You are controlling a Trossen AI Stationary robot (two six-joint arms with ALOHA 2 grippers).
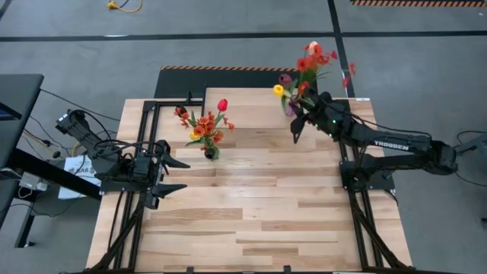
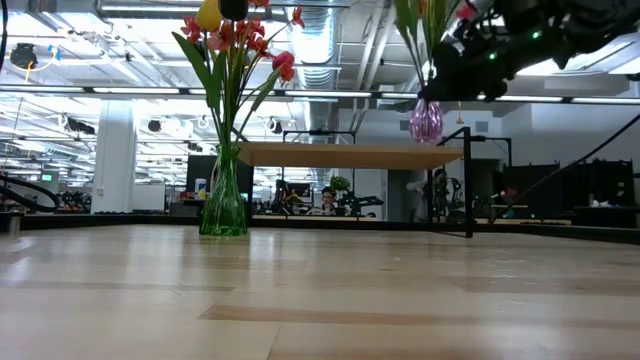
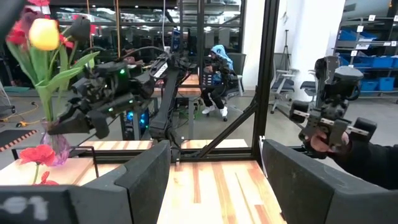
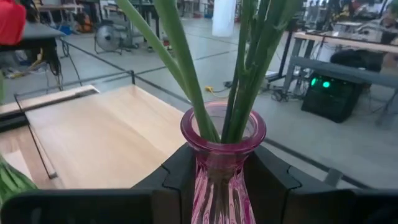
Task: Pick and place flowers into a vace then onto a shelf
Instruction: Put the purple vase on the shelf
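1. We see a light wood slatted tabletop [image 1: 251, 213] in a big workshop hall with grey floor; the low view shows desks and a seated person far behind.
2. The shelf [image 1: 243, 110] sits at the far edge of the tabletop, plank top bare as far as we can tell.
3. A green vase [image 2: 224, 200] with red, yellow and orange flowers [image 1: 205, 125] stands on the tabletop just in front of the shelf's left part.
4. The right gripper [image 1: 300, 122] is clamped on the neck of a pink vase [image 4: 221, 162]; the right wrist view shows both fingers pressed on either side of the glass, green stems rising upright out of the mouth.
5. This pink vase hangs in the air near the shelf's right end, its second bunch of flowers [image 1: 312, 65] leaning past the far right corner; the low view puts its base above the plank level.
6. Key relation, we judge: the shelf top lies left of and below the held vase, long axis horizontal, so the move is a short shift inward then down. The right arm is clearly the nearer one.
7. The left gripper [image 1: 171, 175] waits at the tabletop's left edge, fingers apart, holding nothing.
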